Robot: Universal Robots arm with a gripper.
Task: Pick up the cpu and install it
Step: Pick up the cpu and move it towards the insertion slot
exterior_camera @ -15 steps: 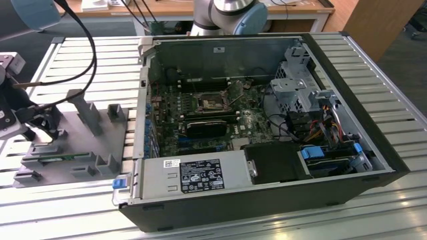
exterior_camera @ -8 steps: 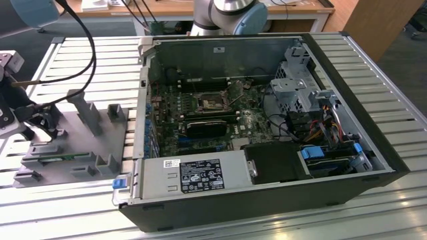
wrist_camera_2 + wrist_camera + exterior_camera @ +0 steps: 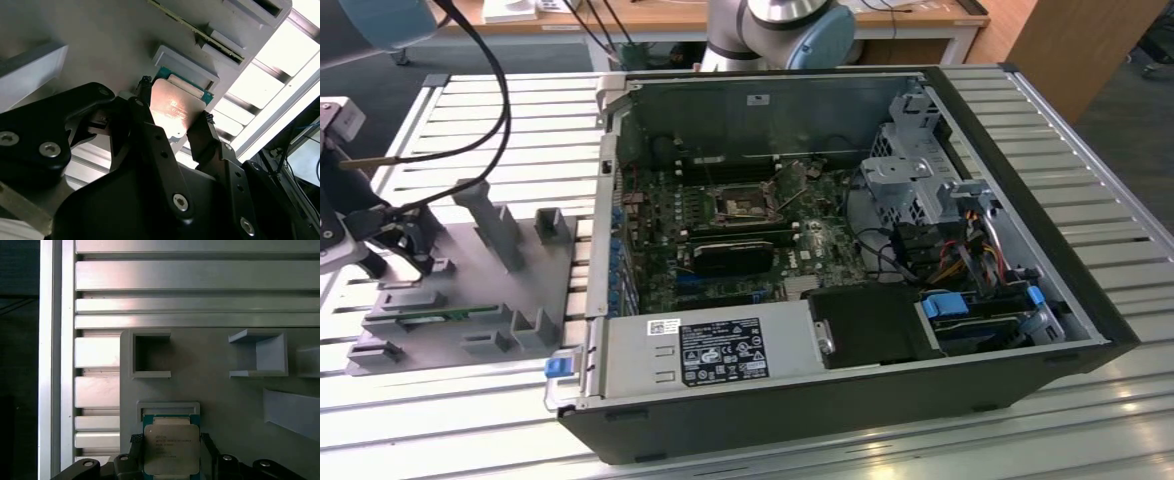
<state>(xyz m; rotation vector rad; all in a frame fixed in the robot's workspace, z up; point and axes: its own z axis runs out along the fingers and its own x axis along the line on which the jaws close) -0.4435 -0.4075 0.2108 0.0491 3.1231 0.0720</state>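
- Claw [image 3: 176, 102], black linked body: set astride the cpu [image 3: 174, 114] in both wrist views. It most likely presses the chip's edges.
- Cpu: small flat square with a silver lid and a thin green rim. It lies lid-up in a shallow pocket [image 3: 168, 405] of the grey fixture tray [image 3: 225, 405], and by the look of it is not yet lifted.
- Handling, as judged: light, rigid and smooth-lidded, so apt to slip. The underside contacts are likely delicate. Best taken by two opposite edges, kept level, with modest force.
- Fixture tray: rests on the slatted aluminium tabletop [image 3: 480, 110], at the exterior view's left of the open computer case [image 3: 854, 400].
- Motherboard socket [image 3: 744, 203]: square metal frame on the board inside the case, well apart from the cpu.
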